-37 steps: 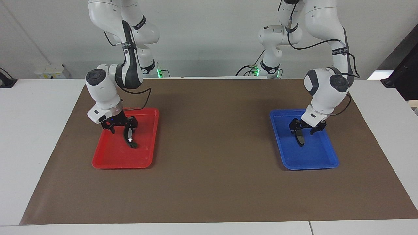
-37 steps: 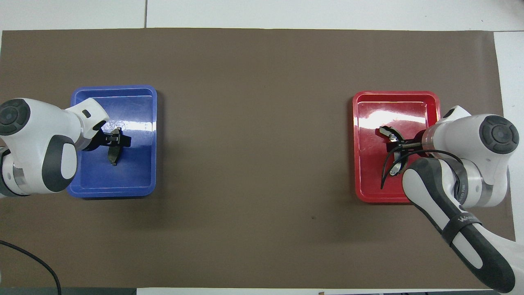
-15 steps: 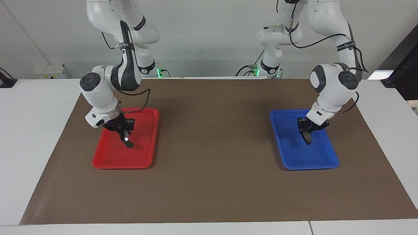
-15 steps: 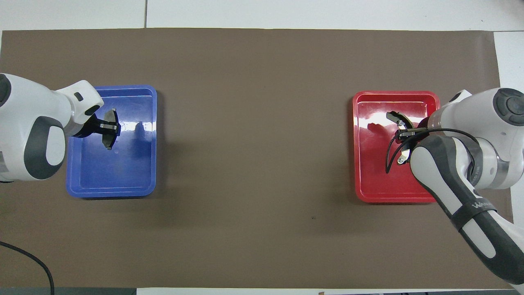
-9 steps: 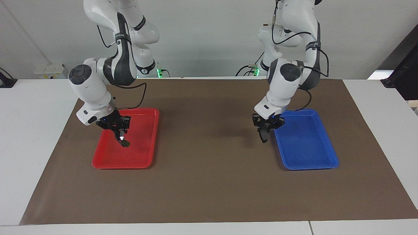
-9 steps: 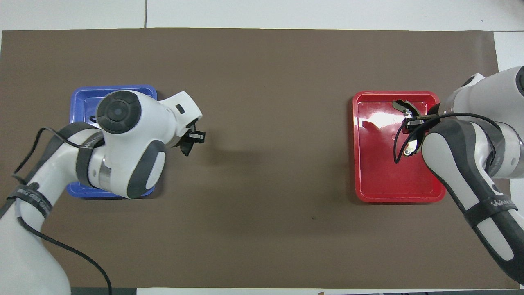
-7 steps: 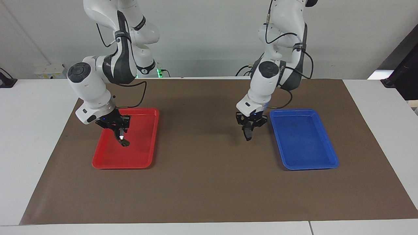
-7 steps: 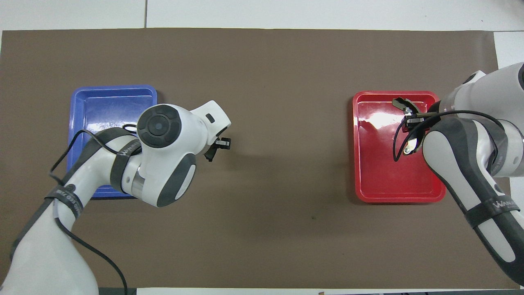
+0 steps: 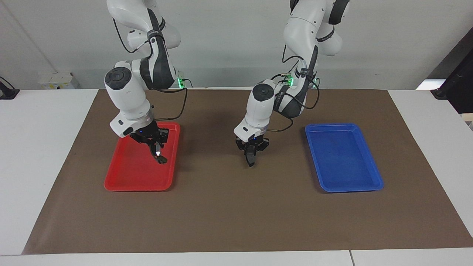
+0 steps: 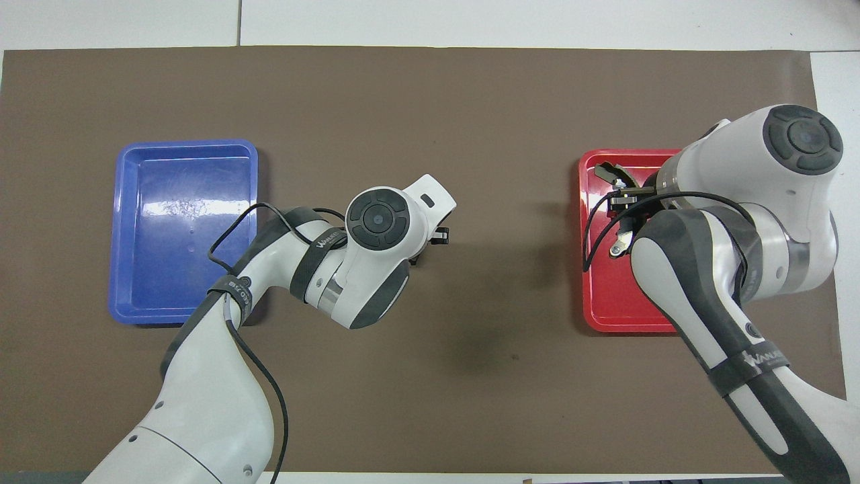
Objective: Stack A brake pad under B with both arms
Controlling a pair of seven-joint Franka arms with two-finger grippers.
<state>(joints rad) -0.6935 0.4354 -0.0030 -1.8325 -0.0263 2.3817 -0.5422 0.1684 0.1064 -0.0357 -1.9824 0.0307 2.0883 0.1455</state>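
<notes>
My left gripper (image 9: 252, 149) is shut on the A brake pad (image 9: 251, 159), a short dark-grey piece that hangs down just above the brown mat's middle, between the two trays. In the overhead view the left wrist (image 10: 379, 222) hides the pad. My right gripper (image 9: 155, 143) is shut on B (image 9: 159, 157), the long black crescent with a shiny spot. It holds B above the red tray (image 9: 125, 177), over the tray's side toward the mat's middle. In the overhead view B (image 10: 607, 169) hangs from the right gripper (image 10: 628, 198) over the red tray (image 10: 605, 302).
The blue tray (image 9: 343, 159) stands at the left arm's end of the mat with nothing in it; it also shows in the overhead view (image 10: 181, 235). The brown mat (image 9: 236, 207) covers the table between and around the trays.
My left gripper lifted the short pad out of the blue tray and carried it to the mat's middle. My right gripper lifted B and shifted it toward the red tray's inner edge.
</notes>
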